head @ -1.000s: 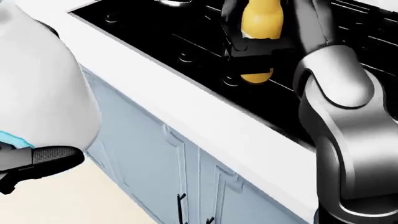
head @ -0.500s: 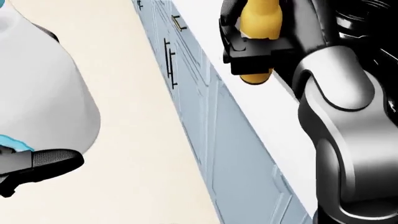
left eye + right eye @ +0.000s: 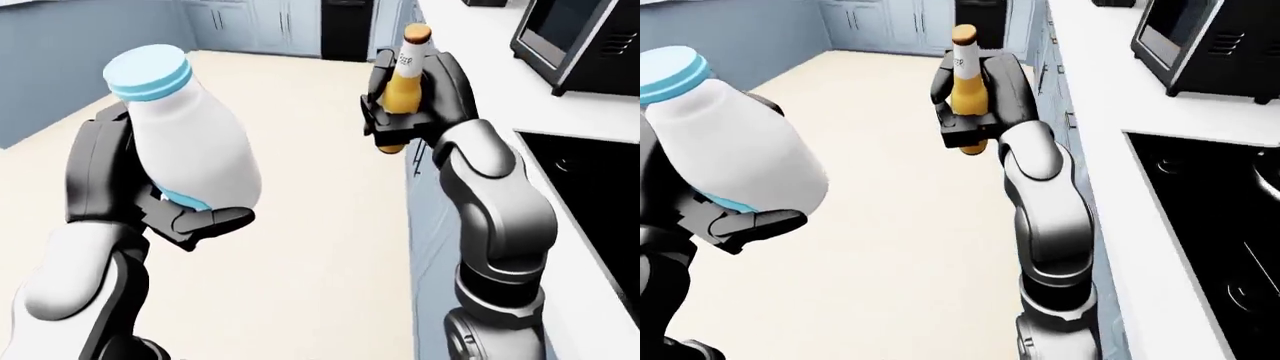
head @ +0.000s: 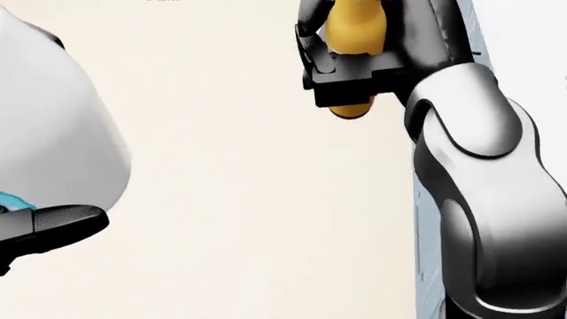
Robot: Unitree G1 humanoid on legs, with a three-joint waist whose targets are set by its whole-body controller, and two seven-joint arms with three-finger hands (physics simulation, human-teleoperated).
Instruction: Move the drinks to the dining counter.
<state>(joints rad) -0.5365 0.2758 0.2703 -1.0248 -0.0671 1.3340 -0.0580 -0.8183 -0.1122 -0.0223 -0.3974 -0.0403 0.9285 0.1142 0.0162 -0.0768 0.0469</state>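
My left hand [image 3: 150, 202] is shut round a white milk bottle [image 3: 185, 142] with a light blue cap, held upright at the left of the left-eye view. My right hand [image 3: 415, 112] is shut round a yellow glass bottle [image 3: 404, 71] with a brown cap, upright at the top centre. Both bottles hang in the air over the beige floor [image 3: 320, 225]. In the head view the milk bottle [image 4: 53, 126] fills the left edge and the yellow bottle [image 4: 353, 40] sits at the top. No dining counter shows.
A white counter [image 3: 1140, 187] runs along the right with a black cooktop [image 3: 1220, 217] and a dark microwave [image 3: 1200, 45]. Pale blue cabinets [image 3: 250, 22] line the far wall around a dark appliance [image 3: 348, 30]. A blue-grey wall [image 3: 70, 67] stands at the left.
The whole head view has swung away from the cooktop and cabinets, and beige floor now lies under my hands. Both bottles stay in the same grip.
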